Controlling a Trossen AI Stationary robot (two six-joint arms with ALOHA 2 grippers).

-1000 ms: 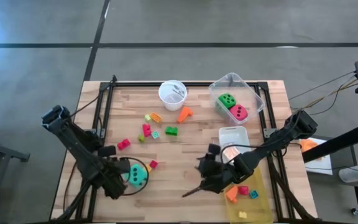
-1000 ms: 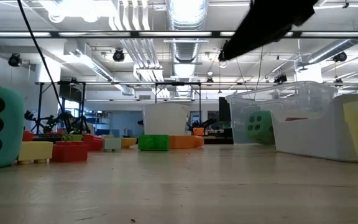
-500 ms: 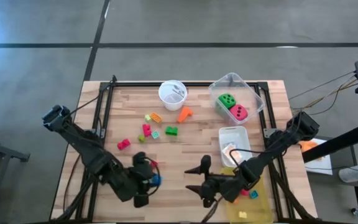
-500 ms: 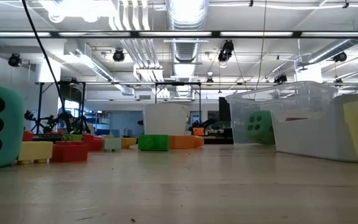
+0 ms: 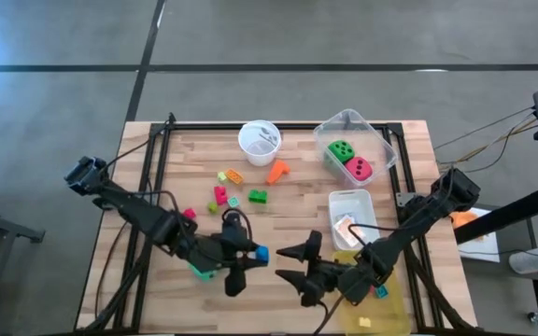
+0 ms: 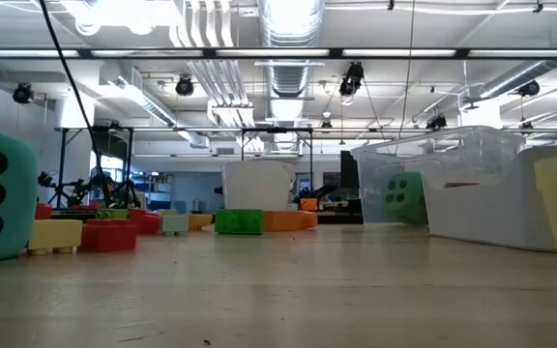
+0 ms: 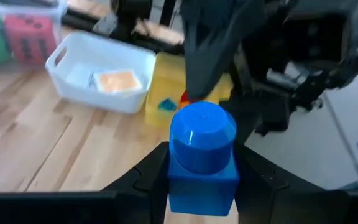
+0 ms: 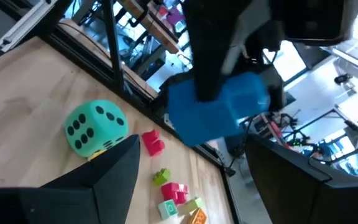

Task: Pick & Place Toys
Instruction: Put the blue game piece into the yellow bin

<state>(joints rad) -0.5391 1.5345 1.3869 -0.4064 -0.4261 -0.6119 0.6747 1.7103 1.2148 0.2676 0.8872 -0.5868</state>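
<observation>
While the left gripper point(image 7: 201, 180) clenches a blue block point(image 7: 202, 155), the right gripper point(image 5: 290, 264) (spread wide) faces it.

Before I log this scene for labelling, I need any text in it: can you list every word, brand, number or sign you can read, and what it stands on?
No readable text in any view.
Green die, pink die, teal die: dark pips only, no numerals.
Blue block held in the left gripper: plain.
Card in the white bin: orange patch, print too blurred to read.
Room behind the table: no sign legible.
</observation>
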